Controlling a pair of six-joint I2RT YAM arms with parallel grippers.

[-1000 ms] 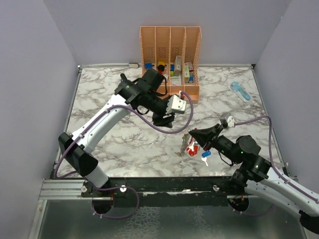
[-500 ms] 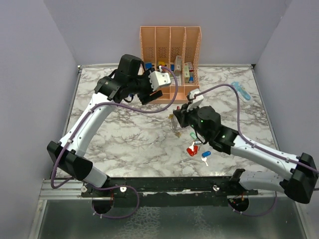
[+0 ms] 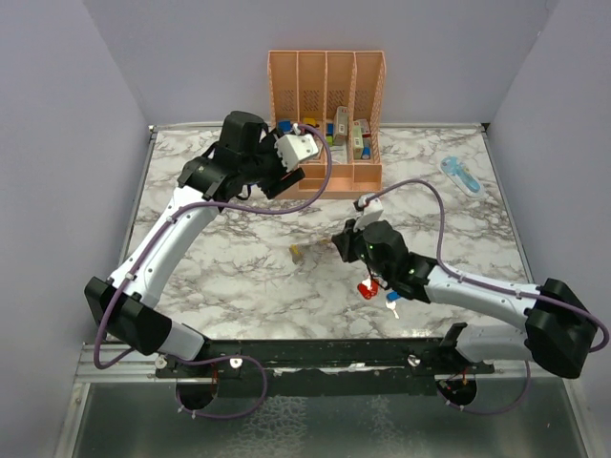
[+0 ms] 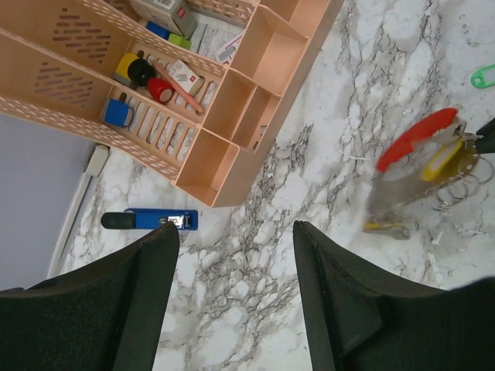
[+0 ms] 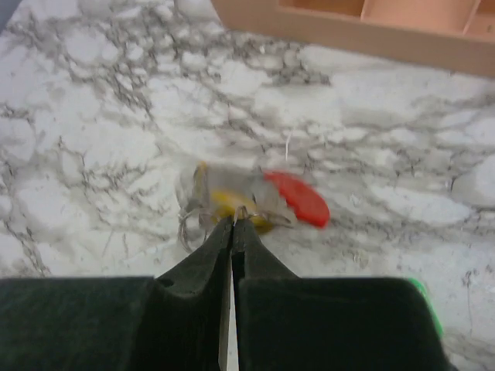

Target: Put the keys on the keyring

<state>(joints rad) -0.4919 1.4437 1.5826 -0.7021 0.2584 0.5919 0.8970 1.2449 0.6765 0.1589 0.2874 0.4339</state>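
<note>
**Top view:** orange rack [image 3: 326,67] sits at 12 o'clock on the bench [image 3: 191,277]. The left arm [image 3: 181,224] is raised, with its wrist just at the rack's 9 o'clock side. The right arm [image 3: 458,286] comes in from 4 o'clock and its tip is mid-bench. The keyring [image 3: 304,251] is at that tip, on its 9 o'clock side, and is blurred here. Two loose keys lie at the keyring's 4 o'clock, close under the right arm: a red key [image 3: 365,289] and a blue-white key [image 3: 392,303] just past it. A pale-blue gadget [image 3: 461,175] is at 2 o'clock, well apart from everything.

**Left wrist:** the left gripper [image 4: 236,301] has its fingers apart with nothing between them, over bare marble. The rack is at 11 o'clock. A blue tool [image 4: 151,220] lies flat at 9 o'clock, just beside the rack's corner. The keyring bundle is at 3 o'clock: red strap [image 4: 418,137], yellow key [image 4: 441,161], wire ring loops [image 4: 458,188], and blurred grey blades beneath them. A green key [image 4: 483,76] is at 2 o'clock, apart from the bundle.

**Right wrist:** the right gripper [image 5: 232,222] has its fingers pressed together, tips pinched on the keyring's metal. The yellow key is just ahead of the tips, the red strap runs off to 2 o'clock, and a ring loop is at 9 o'clock. The whole bundle is smeared, so I can't tell which keys are actually threaded on. A green edge shows at 4 o'clock. The rack base runs along 12 o'clock.
</note>
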